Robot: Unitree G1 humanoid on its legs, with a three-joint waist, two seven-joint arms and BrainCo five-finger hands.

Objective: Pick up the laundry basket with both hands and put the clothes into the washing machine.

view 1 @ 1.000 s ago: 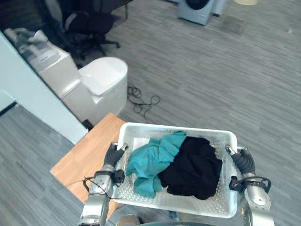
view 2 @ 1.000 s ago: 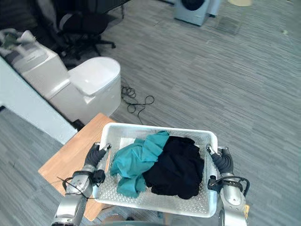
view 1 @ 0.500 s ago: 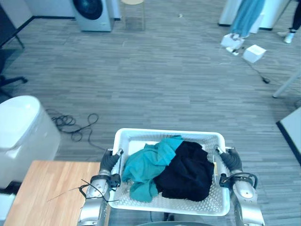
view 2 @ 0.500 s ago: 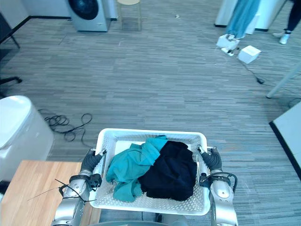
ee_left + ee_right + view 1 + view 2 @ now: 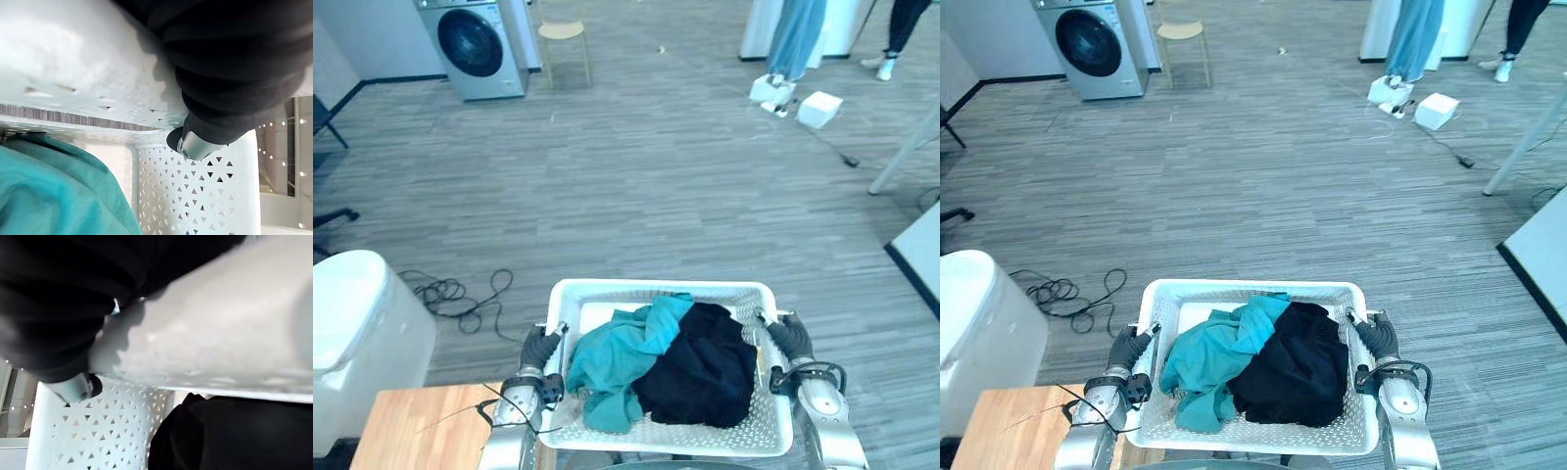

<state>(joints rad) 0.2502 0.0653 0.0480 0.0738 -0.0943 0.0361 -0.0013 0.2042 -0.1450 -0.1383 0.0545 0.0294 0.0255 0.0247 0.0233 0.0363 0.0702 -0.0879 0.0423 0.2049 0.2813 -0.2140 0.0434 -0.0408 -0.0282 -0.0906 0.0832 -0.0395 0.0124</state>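
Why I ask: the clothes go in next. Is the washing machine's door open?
No, the washing machine shows its round dark door shut, flush with the front panel.

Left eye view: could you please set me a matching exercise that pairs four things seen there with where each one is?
Things:
1. washing machine
2. teal garment
3. black garment
4. white box

Places:
A. in the right part of the laundry basket
B. on the floor, far off to the right
C. far off to the left, beside a stool
D. in the left part of the laundry basket

Pairs: 1-C, 2-D, 3-A, 4-B.
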